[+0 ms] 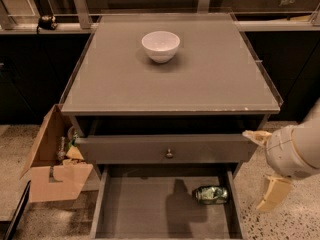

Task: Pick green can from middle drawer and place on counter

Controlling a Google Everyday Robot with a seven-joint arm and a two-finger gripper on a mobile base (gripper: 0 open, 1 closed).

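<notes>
The green can (211, 194) lies on its side on the bare floor of the open middle drawer (145, 211), toward its right side. My gripper (255, 170) is off the cabinet's right side, level with the drawers, to the right of the can and above it. Its two pale fingers (272, 194) are spread wide and hold nothing. The counter (200, 79) is the flat grey-brown cabinet top above.
A white bowl (160, 45) stands on the counter toward the back. A drawer with a small round knob (169, 153) sits partly open above the middle drawer. An open cardboard box (50, 169) with clutter stands on the speckled floor at the left.
</notes>
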